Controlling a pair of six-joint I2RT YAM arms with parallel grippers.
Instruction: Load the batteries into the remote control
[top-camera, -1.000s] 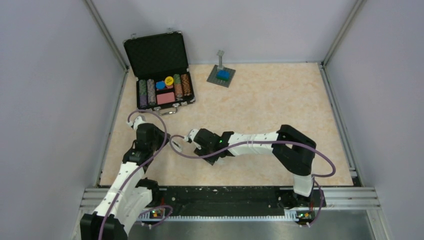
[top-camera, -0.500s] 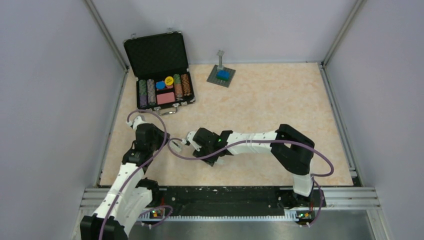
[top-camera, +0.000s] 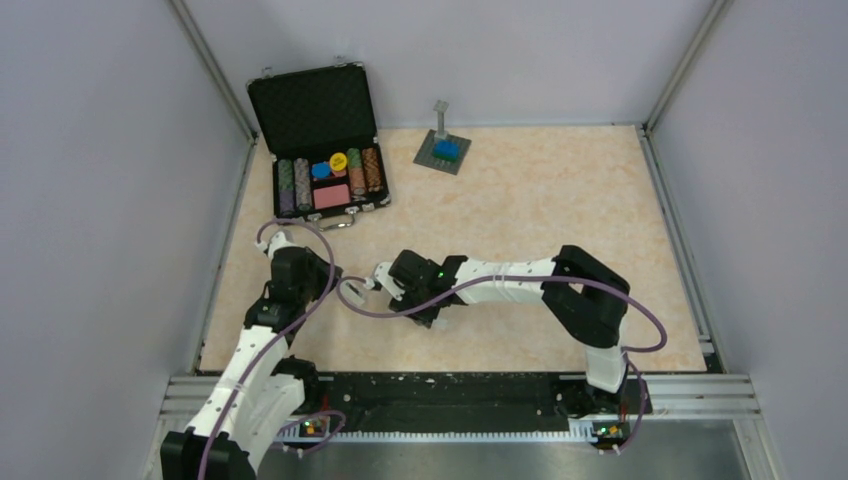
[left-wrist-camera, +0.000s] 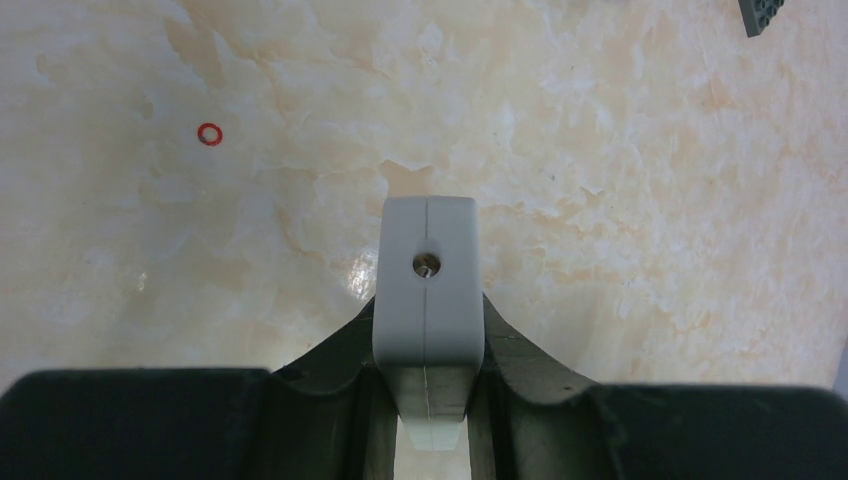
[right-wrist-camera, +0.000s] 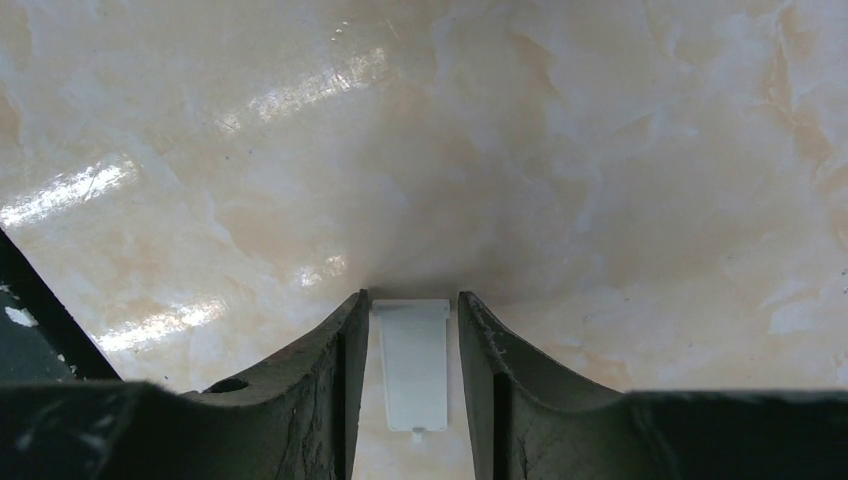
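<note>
The remote control (left-wrist-camera: 427, 290) is clamped in the left tool (left-wrist-camera: 428, 335), whose jaws are closed tight on its two sides. It is held off the table (left-wrist-camera: 650, 200), close to the left edge and about midway between the near and far edges. Its long axis runs straight out along that tool's fingers, so the left wrist view shows only its blunt end face, with a small hole in the middle.

The right tool (right-wrist-camera: 412, 310) sits just to the right of it, low over the table, so the remote lies to that tool's left and the left arm is the nearer one. The right jaws are part open, straddling a small white cover plate (right-wrist-camera: 413, 365) with only slivers of gap. I cannot tell whether they pinch it.

The batteries show in no view. The right wrist view shows the plate, and only the left shows a tiny red ring (left-wrist-camera: 209, 133). The top view hides the ring but shows a bit of the plate.
</note>
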